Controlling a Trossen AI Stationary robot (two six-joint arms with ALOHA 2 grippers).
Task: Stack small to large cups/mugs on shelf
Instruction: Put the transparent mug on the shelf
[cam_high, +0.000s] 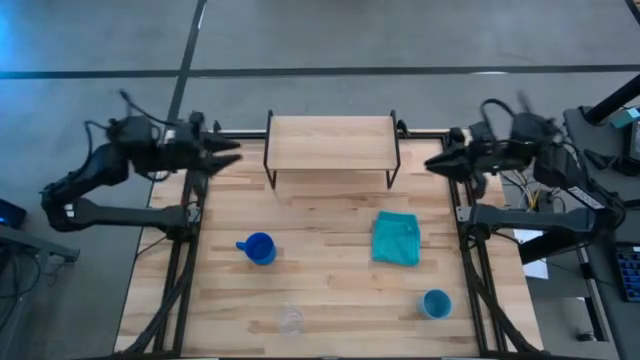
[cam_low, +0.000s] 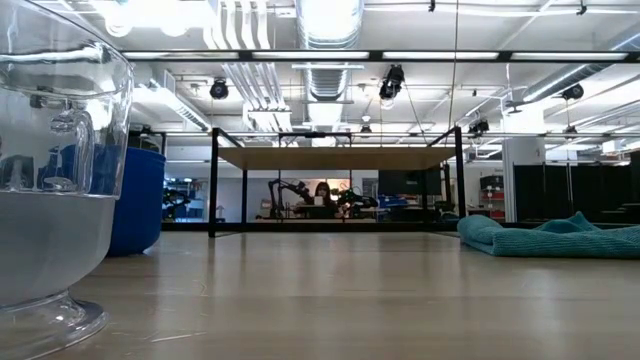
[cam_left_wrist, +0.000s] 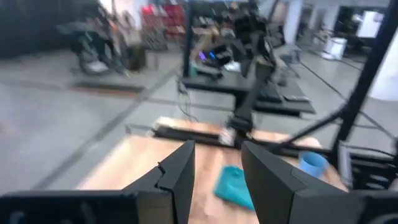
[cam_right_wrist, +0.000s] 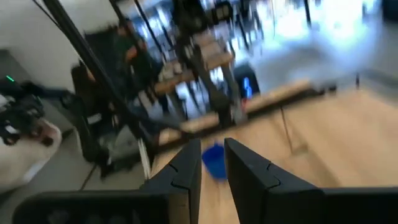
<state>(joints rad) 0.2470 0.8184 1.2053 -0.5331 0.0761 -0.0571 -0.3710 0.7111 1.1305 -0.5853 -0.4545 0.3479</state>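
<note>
The deep blue mug stands on its base on the table's left middle. The clear cup stands near the near edge and fills the low view's left, with the blue mug behind it. The light blue cup stands on the near right. The shelf stands on its black legs at the far middle, with nothing on it. My left gripper hovers open off the shelf's left end. My right gripper hovers open off its right end. Neither touches anything.
A teal folded cloth lies right of centre, between the shelf and the light blue cup. Black frame rails run along the table's left and right sides. Bare wood lies in the table's middle and in front of the shelf.
</note>
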